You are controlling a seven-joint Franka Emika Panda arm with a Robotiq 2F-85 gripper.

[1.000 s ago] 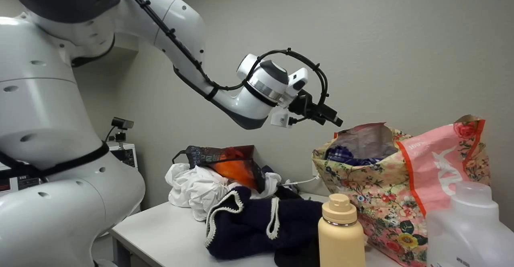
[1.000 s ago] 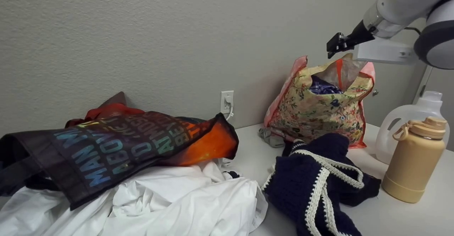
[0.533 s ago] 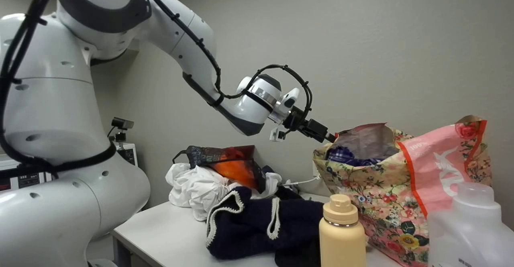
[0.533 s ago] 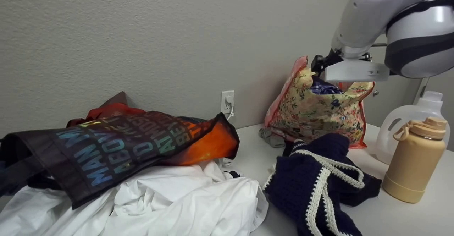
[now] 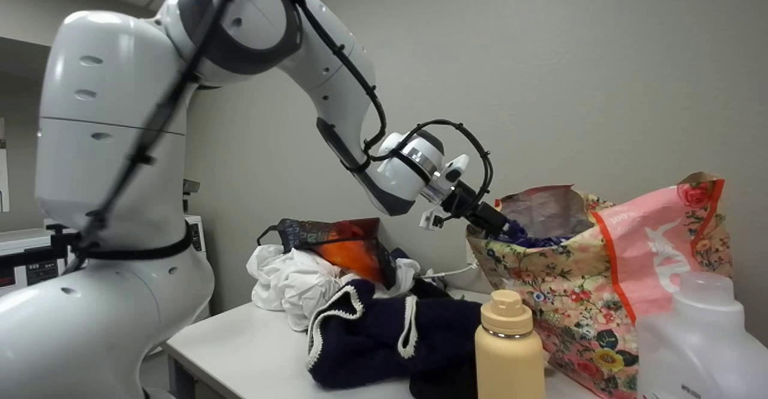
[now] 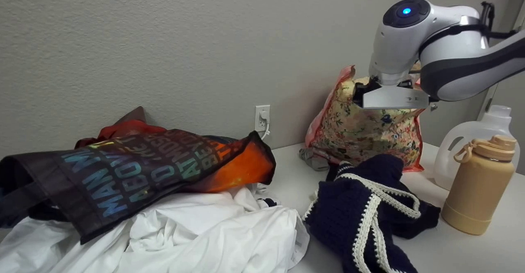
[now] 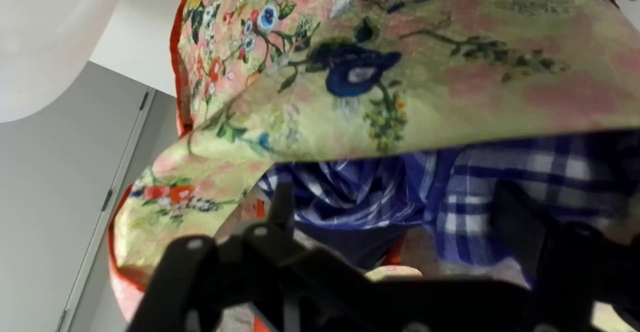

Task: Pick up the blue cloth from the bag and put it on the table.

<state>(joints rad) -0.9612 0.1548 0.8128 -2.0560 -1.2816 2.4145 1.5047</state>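
Tote bag (image 6: 361, 139) hogs the back right corner of the table (image 6: 455, 252) in an exterior view, cloth (image 7: 465, 194) inside, knit garment (image 6: 344, 211) in front, jug (image 6: 484, 129) along the right edge.

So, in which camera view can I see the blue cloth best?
The wrist view: the blue cloth appears largest, its white check plain between the fingers. In an exterior view only a strip shows inside the bag; in an exterior view where wrist hardware covers the opening, I see none.

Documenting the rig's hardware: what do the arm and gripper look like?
The arm is white and rounded, with dark grey bands, black cable strapped along it and a small blue light. The gripper is black, with two fingers.
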